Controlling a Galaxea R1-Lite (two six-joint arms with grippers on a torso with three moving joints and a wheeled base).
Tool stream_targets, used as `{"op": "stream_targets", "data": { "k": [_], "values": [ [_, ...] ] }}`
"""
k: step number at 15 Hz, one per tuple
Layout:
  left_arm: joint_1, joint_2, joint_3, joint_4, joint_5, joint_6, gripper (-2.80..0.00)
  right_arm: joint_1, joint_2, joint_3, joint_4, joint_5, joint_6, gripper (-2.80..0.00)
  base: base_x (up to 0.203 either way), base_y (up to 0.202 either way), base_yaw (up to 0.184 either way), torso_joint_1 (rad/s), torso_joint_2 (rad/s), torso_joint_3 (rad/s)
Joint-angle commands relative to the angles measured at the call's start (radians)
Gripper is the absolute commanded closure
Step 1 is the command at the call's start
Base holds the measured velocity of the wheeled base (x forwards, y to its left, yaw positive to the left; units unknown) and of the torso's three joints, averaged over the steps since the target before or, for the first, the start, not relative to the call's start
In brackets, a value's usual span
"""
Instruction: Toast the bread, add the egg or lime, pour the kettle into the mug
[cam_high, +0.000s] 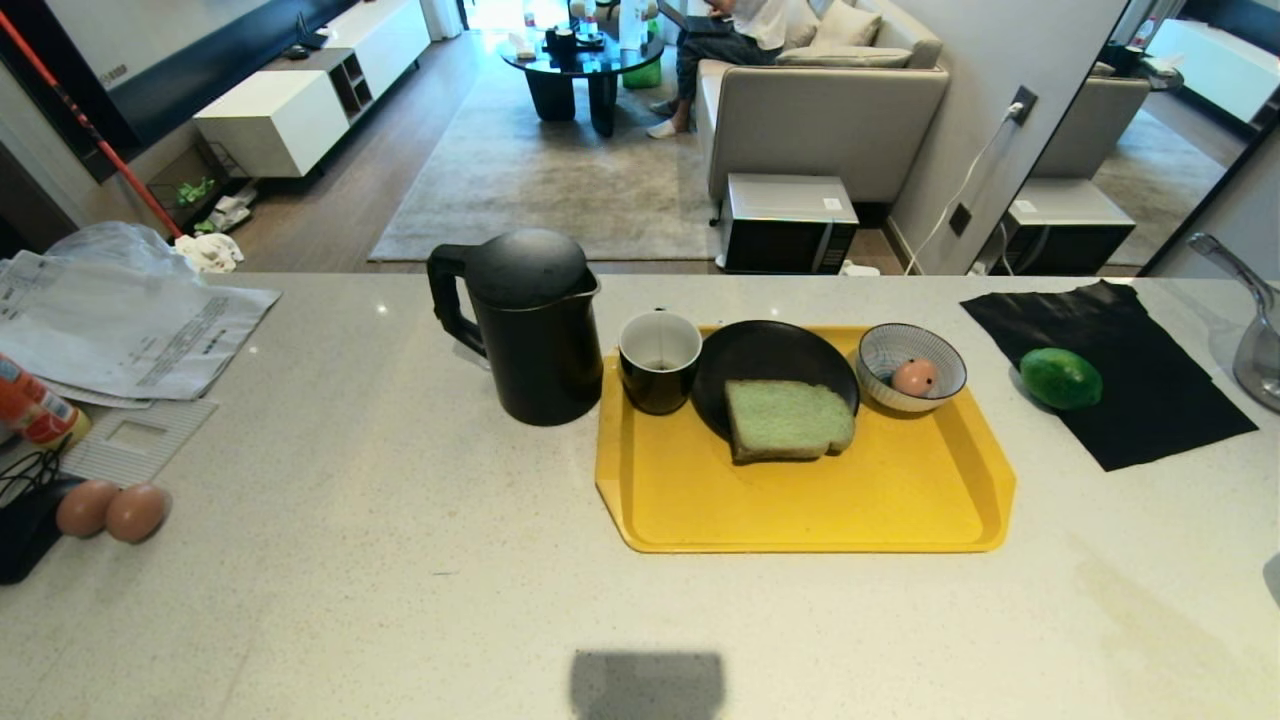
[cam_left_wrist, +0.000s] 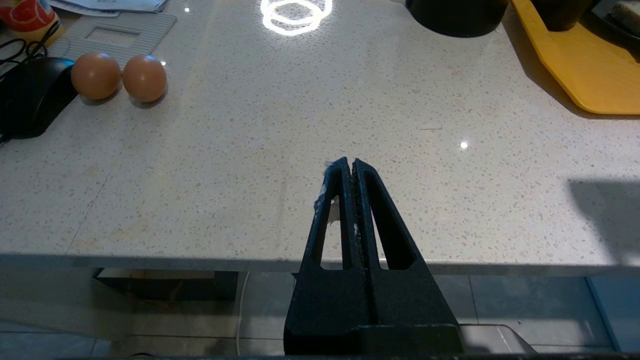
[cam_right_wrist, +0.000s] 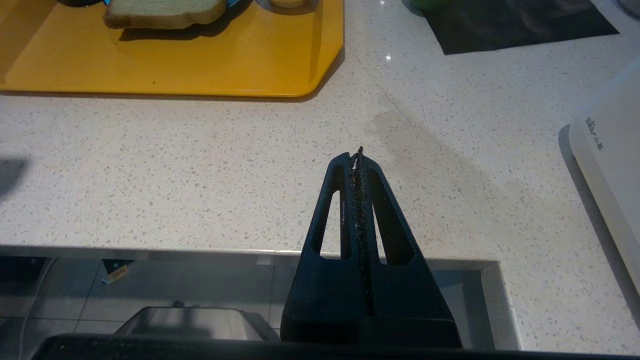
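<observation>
Green bread (cam_high: 788, 419) leans on plate, egg (cam_high: 914, 377) in bowl, lime (cam_high: 1060, 378) on cloth, mug (cam_high: 659, 361) beside kettle (cam_high: 527, 325)

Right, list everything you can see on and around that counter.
kettle: one, black, left of tray
tray: one, yellow, counter centre
mug: one, black, on tray
plate: one, black, on tray
bread: one, green, on plate
bowl: one, striped, on tray
egg: one, pinkish, in bowl
lime: one, green, on black cloth
brown eggs: two, far left
papers: white, far left
left gripper: shut, near edge
right gripper: shut, near edge
</observation>
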Motion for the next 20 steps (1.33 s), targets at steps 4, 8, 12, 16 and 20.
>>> {"op": "stream_targets", "data": {
  "k": [4, 8, 12, 16, 20],
  "values": [
    [0.001, -0.001, 0.017, -0.001, 0.000, -0.001, 0.00, 0.001, 0.001, 0.002, 0.000, 0.000, 0.000, 0.00, 0.000, 0.000, 0.000, 0.000, 0.00, 0.000],
    [0.001, -0.001, 0.017, -0.001, 0.000, 0.001, 0.00, 0.001, 0.001, 0.002, 0.000, 0.000, 0.000, 0.00, 0.000, 0.000, 0.000, 0.000, 0.00, 0.000],
    [0.001, -0.001, 0.017, -0.001, 0.000, -0.001, 0.00, 0.001, 0.001, 0.002, 0.000, 0.000, 0.000, 0.00, 0.000, 0.000, 0.000, 0.000, 0.00, 0.000],
    [0.001, -0.001, 0.017, -0.001, 0.000, -0.001, 0.00, 0.001, 0.001, 0.002, 0.000, 0.000, 0.000, 0.00, 0.000, 0.000, 0.000, 0.000, 0.00, 0.000],
    [0.001, -0.001, 0.017, 0.000, 0.000, 0.004, 0.00, 0.001, 0.001, 0.002, 0.000, 0.000, 0.000, 0.00, 0.000, 0.000, 0.000, 0.000, 0.00, 0.000]
  ]
}}
